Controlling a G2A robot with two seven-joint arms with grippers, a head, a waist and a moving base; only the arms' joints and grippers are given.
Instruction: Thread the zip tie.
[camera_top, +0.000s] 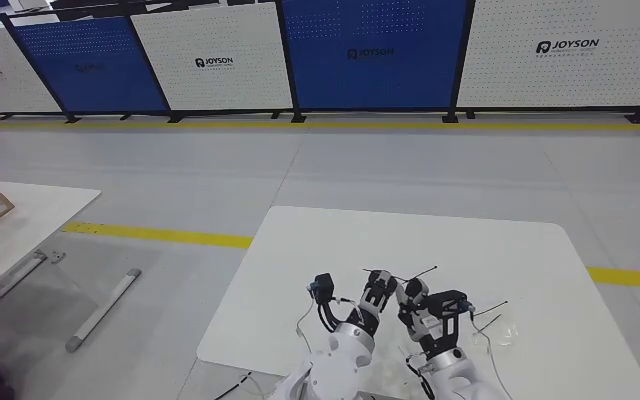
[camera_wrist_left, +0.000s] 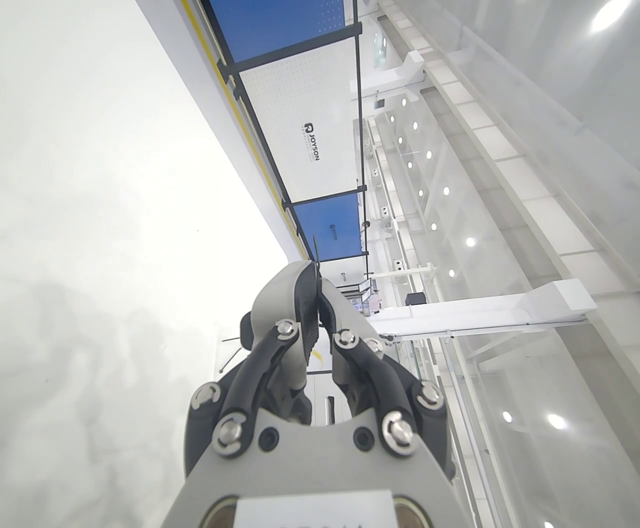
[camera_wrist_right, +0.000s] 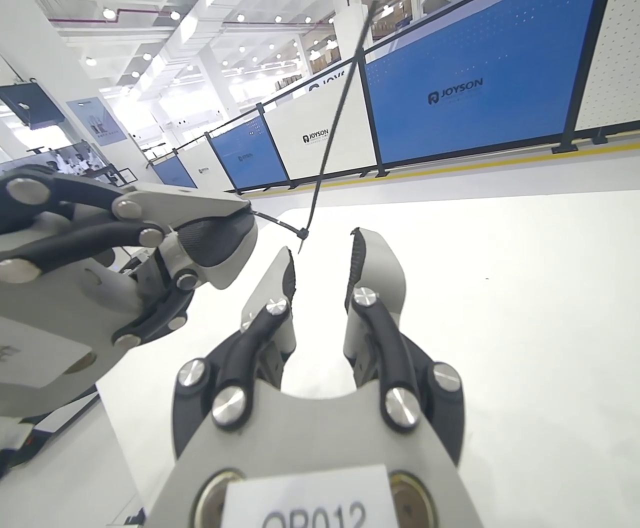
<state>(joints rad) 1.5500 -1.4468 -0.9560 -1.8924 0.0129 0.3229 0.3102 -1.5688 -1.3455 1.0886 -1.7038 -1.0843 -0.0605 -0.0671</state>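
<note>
Zip tie (camera_wrist_right: 334, 127), clamped in left hand (camera_wrist_left: 316, 275), slants lengthwise away from its head near right hand (camera_wrist_right: 323, 242), fingers apart.

Zip tie (camera_wrist_right: 303, 233) just before right pincer (camera_wrist_right: 322, 240)

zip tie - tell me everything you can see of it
The zip tie is a thin black strap, plastic by its look, with a small blocky head. It hangs in the air over the white table. A short stretch runs from the head into the shut left tool, which pinches it; a long straight stretch leads away, and a short tip pokes out opposite, so the strap seems threaded through the head. The open right tool sits just short of the head, not touching it.
</note>
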